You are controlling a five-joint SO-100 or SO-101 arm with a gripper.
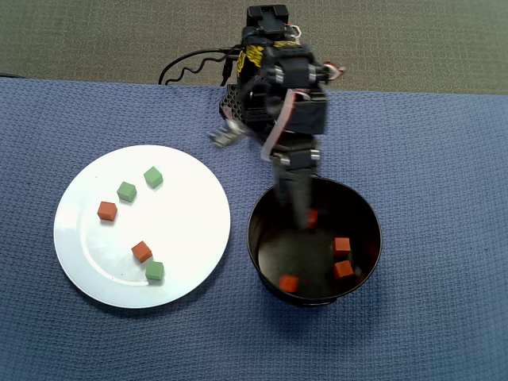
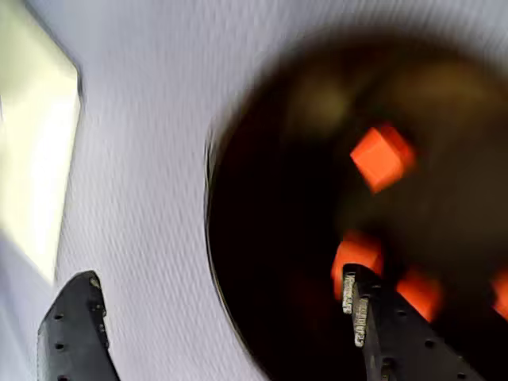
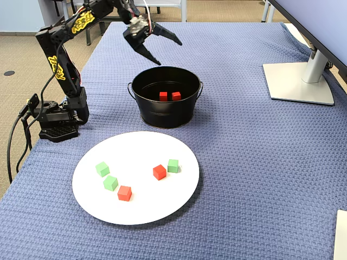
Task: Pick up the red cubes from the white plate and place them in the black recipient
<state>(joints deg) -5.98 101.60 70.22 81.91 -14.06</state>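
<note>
Two red cubes (image 1: 107, 210) (image 1: 141, 252) lie on the white plate (image 1: 194, 186) in the overhead view, among three green cubes (image 1: 153, 177); four more red ones (image 1: 342, 245) sit inside the black pot (image 1: 255, 238) just beside the plate, under the arm. From the wrist view, blurred, the gripper (image 2: 218, 309) has its fingers spread wide above the pot's rim, with orange-red cubes (image 2: 382, 156) glowing inside. From the fixed view, the gripper (image 3: 169, 50) hangs parted and empty over the pot's far rim (image 3: 165, 71), on the blue cloth (image 3: 255, 157).
</note>
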